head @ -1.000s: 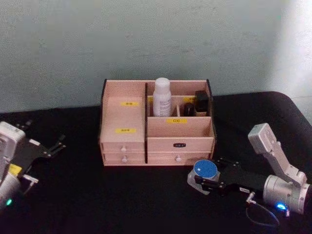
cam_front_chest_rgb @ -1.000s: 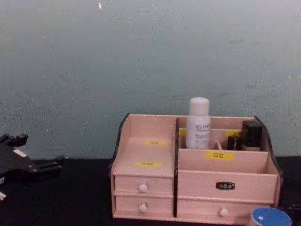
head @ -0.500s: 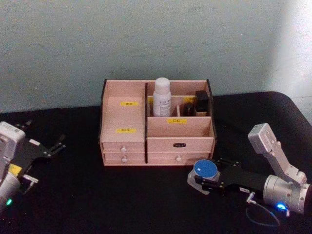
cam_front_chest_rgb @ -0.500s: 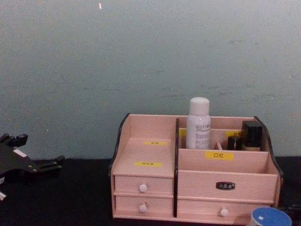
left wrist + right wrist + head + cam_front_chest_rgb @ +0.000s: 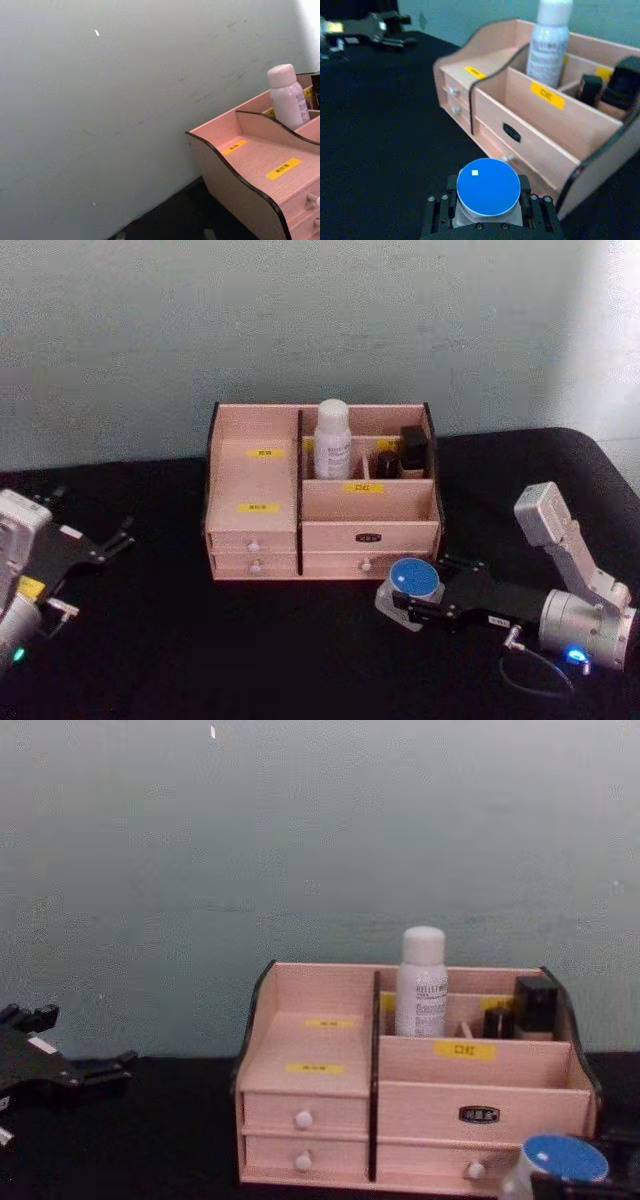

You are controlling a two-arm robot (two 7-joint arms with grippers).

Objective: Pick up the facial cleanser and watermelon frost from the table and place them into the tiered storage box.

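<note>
Black cloth covers the table (image 5: 200, 660); a plain teal wall (image 5: 300, 320) stands behind it.

- Tiered storage box (image 5: 255, 525): set at the back middle of the table, against the wall. Light wood, dark edges, yellow labels (image 5: 361, 487), white-knobbed drawers (image 5: 365, 564) along the front.
- White bottle (image 5: 333, 440): upright in a rear compartment of the box, just right of the dark centre divider.
- Dark items (image 5: 412, 450): standing in the rear right compartment. Too small to identify.
- Blue-lidded container (image 5: 415, 578): outside the box, low and just in front of its lower right drawer, lid facing up. Cannot tell whether its base touches the table.
- Right tool (image 5: 412, 598): reaches in from the right along the table and is clamped on the blue-lidded container. In the right wrist view the fingers (image 5: 536, 212) press the pale body on both sides, under the blue lid.
- Left tool (image 5: 400, 32): parked low at the far left edge of the table, well apart from the box. Its fingers are spread and hold nothing.
</note>
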